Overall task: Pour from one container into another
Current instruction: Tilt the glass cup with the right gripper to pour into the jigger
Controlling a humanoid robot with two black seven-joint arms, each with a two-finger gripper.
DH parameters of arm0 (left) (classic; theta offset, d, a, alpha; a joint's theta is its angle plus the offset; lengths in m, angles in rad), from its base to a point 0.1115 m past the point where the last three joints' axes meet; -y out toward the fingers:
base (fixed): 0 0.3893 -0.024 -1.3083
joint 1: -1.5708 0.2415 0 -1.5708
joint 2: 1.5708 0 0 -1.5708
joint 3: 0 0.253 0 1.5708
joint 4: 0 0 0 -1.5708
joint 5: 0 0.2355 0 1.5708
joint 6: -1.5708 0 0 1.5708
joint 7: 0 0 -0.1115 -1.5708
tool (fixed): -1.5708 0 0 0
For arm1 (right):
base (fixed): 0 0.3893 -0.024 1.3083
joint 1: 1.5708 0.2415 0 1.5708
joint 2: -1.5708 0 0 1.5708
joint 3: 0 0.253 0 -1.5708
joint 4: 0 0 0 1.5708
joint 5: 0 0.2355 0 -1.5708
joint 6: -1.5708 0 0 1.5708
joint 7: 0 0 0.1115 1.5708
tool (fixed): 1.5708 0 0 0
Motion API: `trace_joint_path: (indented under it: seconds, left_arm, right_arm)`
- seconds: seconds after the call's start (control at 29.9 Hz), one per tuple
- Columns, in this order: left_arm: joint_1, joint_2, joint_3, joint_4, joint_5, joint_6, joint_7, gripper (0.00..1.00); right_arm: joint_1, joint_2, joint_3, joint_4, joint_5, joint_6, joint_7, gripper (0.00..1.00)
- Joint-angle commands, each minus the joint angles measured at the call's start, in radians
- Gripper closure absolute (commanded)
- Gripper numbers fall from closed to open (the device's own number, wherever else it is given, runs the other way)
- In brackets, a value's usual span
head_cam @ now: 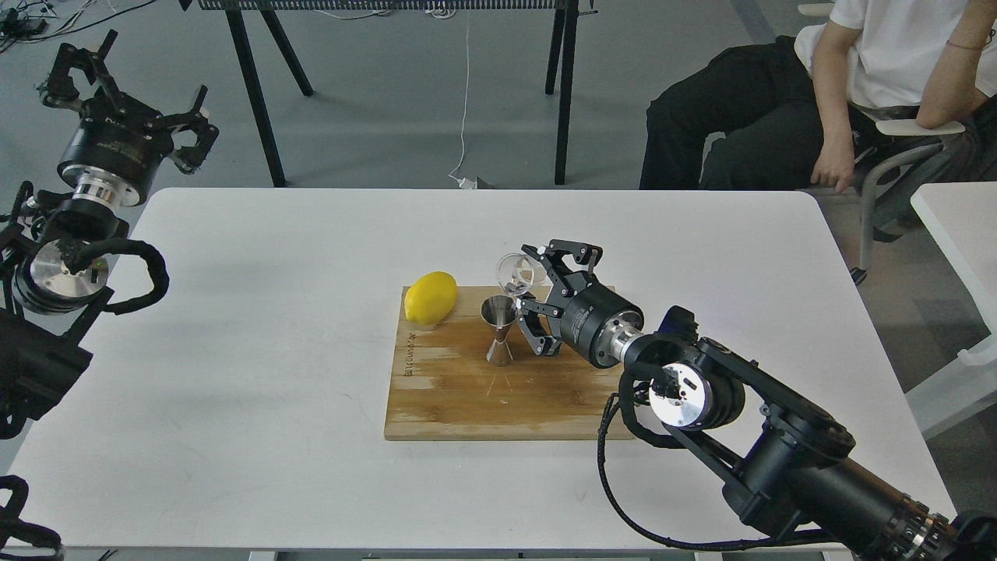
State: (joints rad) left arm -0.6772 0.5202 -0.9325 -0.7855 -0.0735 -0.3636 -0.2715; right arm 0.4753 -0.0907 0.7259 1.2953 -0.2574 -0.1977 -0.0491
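A small clear glass cup (519,273) is tipped on its side, mouth toward the left and down, just above and right of the steel jigger (498,330). My right gripper (532,290) is shut on the cup, reaching in from the lower right. The jigger stands upright on the wooden cutting board (467,389), its open top cone right under the cup's lip. My left gripper (128,82) is raised off the table's far left corner, fingers spread open and holding nothing.
A yellow lemon (431,298) lies on the board's far left corner. The board rests mid-table on the white table (234,351). A seated person (857,86) is beyond the far right corner; black table legs (257,93) stand behind.
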Motion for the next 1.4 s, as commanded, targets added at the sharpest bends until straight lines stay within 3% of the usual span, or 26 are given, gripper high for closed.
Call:
trace_joint_path:
  seconds: [0.0, 1.37]
  left_arm:
    - [0.001, 0.000, 0.000, 0.000, 0.000, 0.000, 0.000, 0.00]
    - [0.002, 0.017, 0.000, 0.000, -0.002, -0.002, -0.002, 0.00]
  right_arm:
    - [0.003, 0.000, -0.017, 0.001, -0.051, 0.003, 0.000, 0.64]
    - [0.032, -0.001, -0.080, -0.008, -0.258, -0.019, 0.023, 0.65]
